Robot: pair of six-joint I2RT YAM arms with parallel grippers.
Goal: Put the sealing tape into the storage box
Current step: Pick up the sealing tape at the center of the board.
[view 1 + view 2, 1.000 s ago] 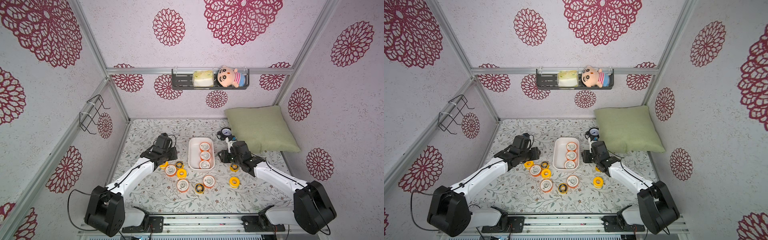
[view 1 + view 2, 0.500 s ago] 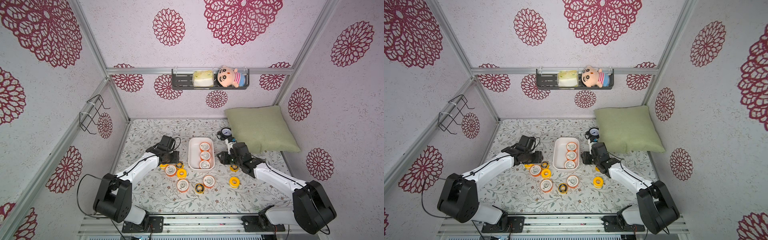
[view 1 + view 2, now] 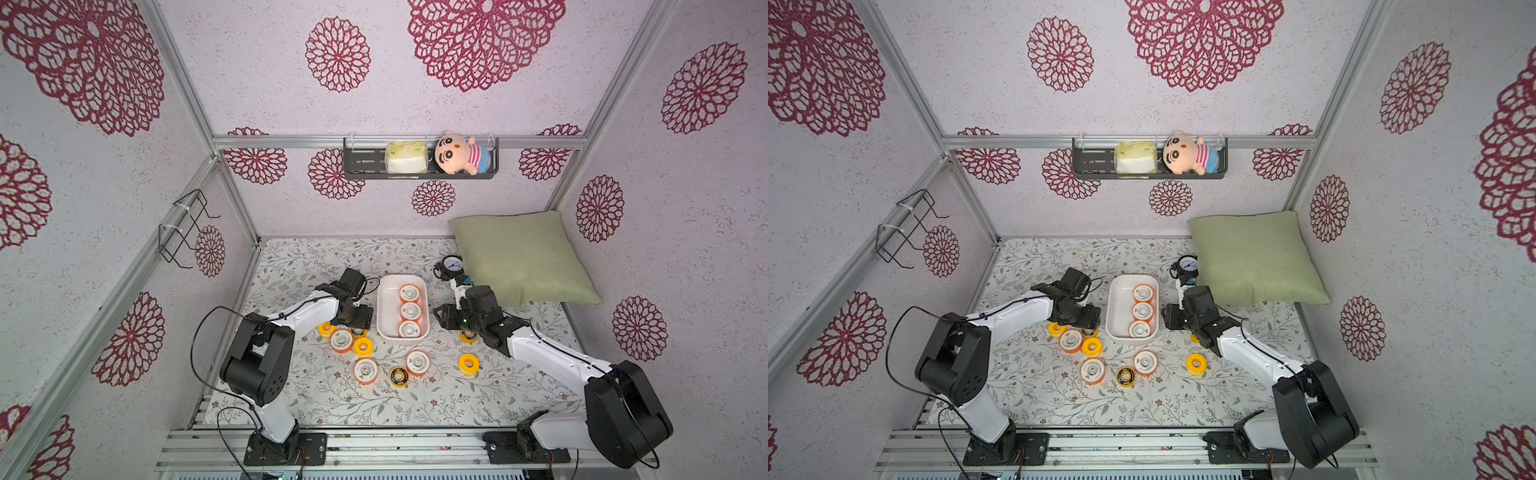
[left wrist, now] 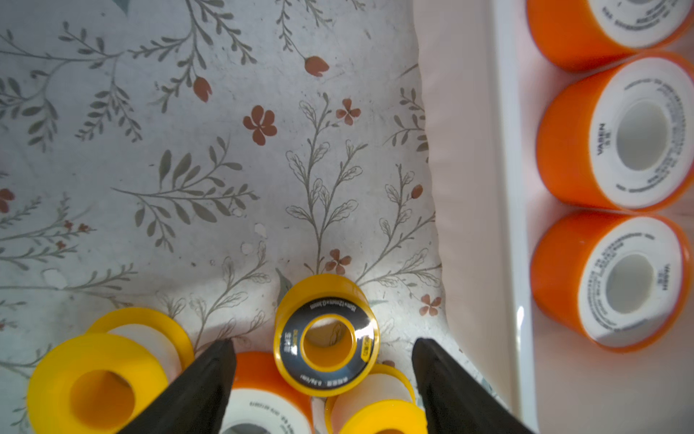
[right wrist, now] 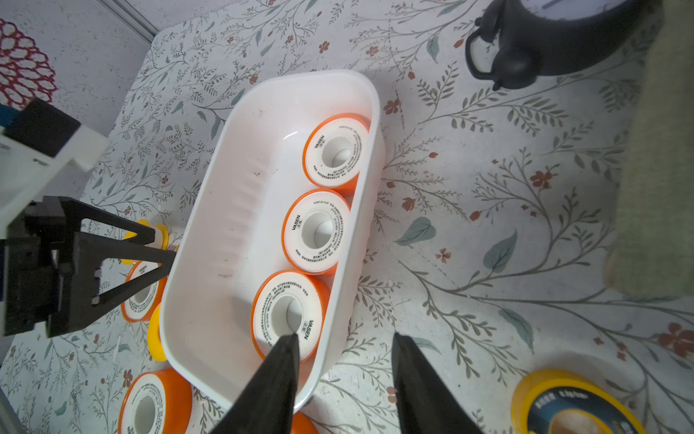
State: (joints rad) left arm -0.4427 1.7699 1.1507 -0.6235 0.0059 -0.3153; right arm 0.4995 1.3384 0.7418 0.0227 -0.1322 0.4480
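Observation:
The white storage box [image 3: 384,309] sits mid-table and holds three orange-rimmed, white-faced sealing tape spools [image 3: 410,311] in a row. Several more spools lie loose in front of it in both top views. My left gripper [image 4: 321,344] is open just left of the box. Its black fingers [image 4: 210,375] stand either side of a yellow spool with a black ring face [image 4: 326,336], apart from it. My right gripper [image 5: 343,338] is open at the box's right wall [image 5: 338,300]. Both fingers are outside the box, and nothing is gripped.
A black alarm clock [image 3: 451,264] and a green pillow [image 3: 519,257] lie at the back right. A yellow black-faced spool [image 5: 571,406] lies by my right gripper. A dark wall shelf [image 3: 419,160] carries a doll and a box. Yellow spools [image 3: 363,346] crowd the left gripper.
My left gripper has moved toward the box and the spool cluster, and its jaws have spread wider. The right arm has hardly moved.

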